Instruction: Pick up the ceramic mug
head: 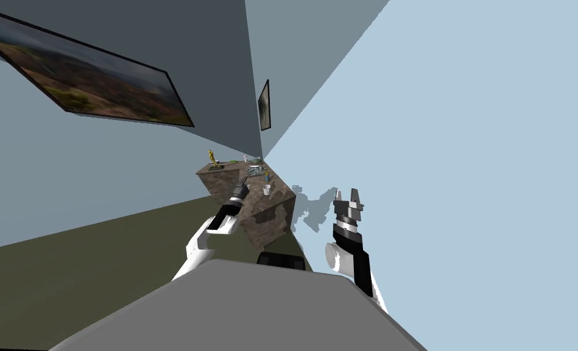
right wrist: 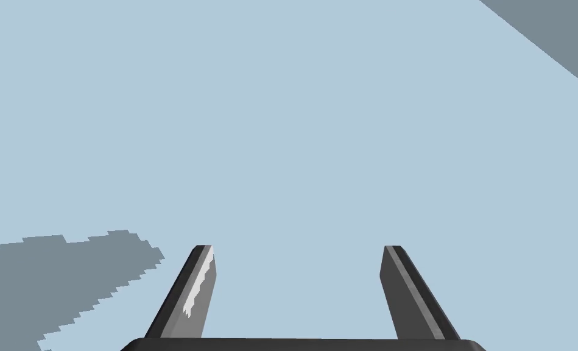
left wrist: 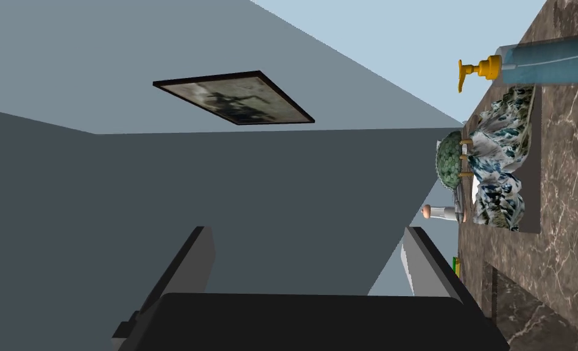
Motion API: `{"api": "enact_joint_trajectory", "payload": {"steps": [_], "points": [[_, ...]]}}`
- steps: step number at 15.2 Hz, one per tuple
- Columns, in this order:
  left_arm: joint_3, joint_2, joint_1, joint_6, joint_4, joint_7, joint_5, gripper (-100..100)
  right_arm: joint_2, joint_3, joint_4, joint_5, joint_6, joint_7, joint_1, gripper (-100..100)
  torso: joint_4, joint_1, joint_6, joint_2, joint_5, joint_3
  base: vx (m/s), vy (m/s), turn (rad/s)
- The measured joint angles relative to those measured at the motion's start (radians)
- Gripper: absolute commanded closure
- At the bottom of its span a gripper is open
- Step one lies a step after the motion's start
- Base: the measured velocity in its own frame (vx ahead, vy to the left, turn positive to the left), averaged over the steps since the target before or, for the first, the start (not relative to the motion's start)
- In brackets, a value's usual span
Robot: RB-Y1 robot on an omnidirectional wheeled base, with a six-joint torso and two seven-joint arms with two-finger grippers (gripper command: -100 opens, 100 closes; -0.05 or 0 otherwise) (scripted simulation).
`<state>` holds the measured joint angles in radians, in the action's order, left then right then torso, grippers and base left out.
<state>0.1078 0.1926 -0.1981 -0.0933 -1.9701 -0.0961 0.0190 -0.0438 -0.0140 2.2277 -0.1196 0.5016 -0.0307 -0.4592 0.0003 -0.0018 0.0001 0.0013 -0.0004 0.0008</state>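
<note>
close to the surface's near edge, small white mug, left gripper near it, fingers apart, right gripper off the surface, fingers apart

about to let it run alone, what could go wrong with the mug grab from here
1. The open left gripper sits beside the mug, aimed at the wall; closing now would likely grasp nothing.
2. The mug stands near the counter edge; a sideways nudge might push it off.
3. The soap bottle and cloth lie close by; a wide swing could hit them.
</note>
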Motion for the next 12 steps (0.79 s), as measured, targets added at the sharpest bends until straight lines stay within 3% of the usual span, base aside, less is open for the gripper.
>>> {"api": "enact_joint_trajectory", "payload": {"steps": [12], "points": [[0.072, 0.082, 0.181, 0.238, 0.167, -0.052, 0.018, -100, 0.000, 0.000, 0.000, 0.000, 0.000, 0.000, 0.000, 0, 0.000, 0.000, 0.000, 0.000, 0.000, 0.000, -0.017, -0.026, -0.125]]}}
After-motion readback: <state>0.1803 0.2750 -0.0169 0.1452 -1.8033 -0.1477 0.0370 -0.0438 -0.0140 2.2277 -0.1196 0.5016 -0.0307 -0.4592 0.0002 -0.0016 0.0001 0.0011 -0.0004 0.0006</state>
